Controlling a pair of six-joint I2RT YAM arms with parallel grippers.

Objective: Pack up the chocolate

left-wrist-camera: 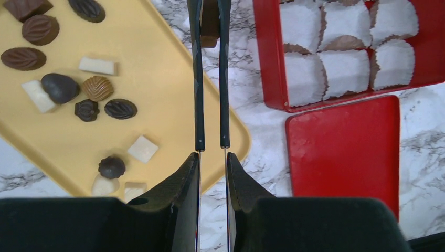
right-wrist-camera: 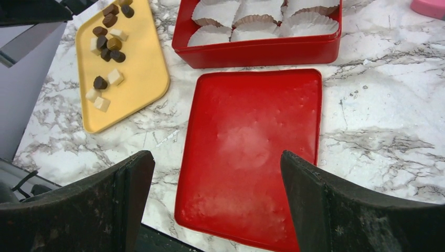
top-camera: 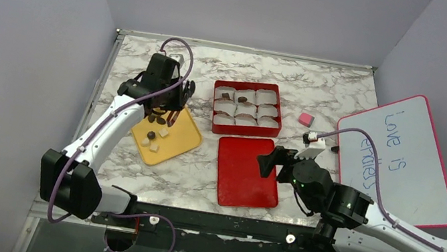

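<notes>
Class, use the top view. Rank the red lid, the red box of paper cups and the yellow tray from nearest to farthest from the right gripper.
1. The red lid: right beside the right gripper, on its left.
2. The red box: farther back, towards the table's middle.
3. The yellow tray: far left, by the other arm.

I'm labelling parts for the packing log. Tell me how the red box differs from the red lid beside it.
The red box has tall walls; the red lid is shallow and nearly flat. The box is filled with white paper cups, two holding brown chocolates; the lid is bare. The box lies farther back on the marble table, the lid nearer the front edge. Both are red, rectangular and rest on that table.
</notes>
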